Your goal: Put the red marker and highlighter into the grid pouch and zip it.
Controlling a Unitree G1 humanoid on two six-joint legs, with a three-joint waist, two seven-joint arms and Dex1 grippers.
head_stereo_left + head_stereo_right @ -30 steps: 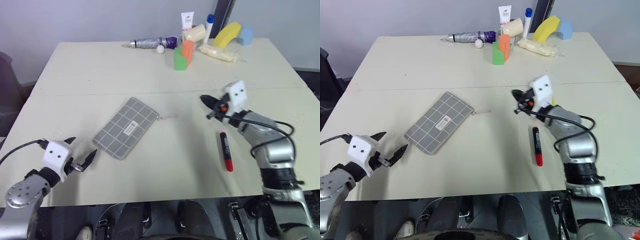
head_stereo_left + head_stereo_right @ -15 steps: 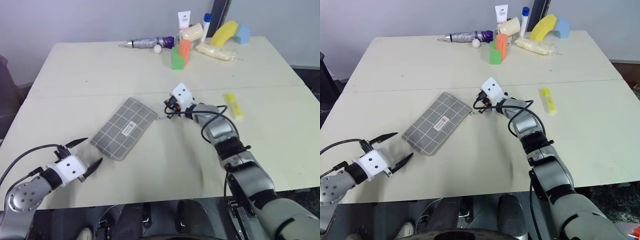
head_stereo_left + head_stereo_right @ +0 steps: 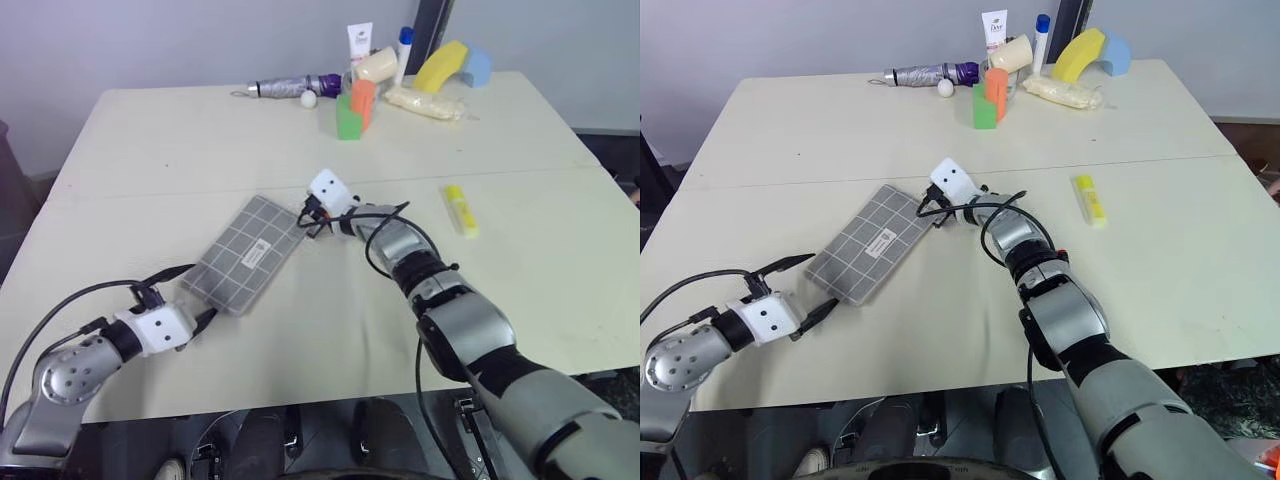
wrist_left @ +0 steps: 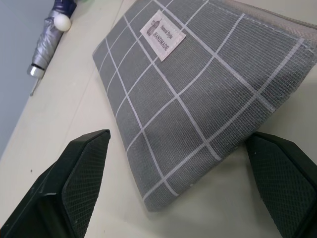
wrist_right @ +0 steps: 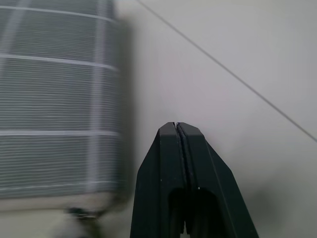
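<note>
Right gripper sits shut, empty, just beside grid pouch at its 2 o'clock corner; left gripper gapes around the 7 o'clock corner; highlighter lies well apart at 3 o'clock; risk: pinch misses zipper tab, pouch slides unless braced.

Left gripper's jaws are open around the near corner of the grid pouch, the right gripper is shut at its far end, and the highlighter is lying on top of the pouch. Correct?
Not quite. The highlighter is not on the pouch; it lies on the bare table well off to the right of it, as the right eye view shows. The rest holds: the left gripper is open around the near corner, and the right gripper is shut at the far end.
</note>
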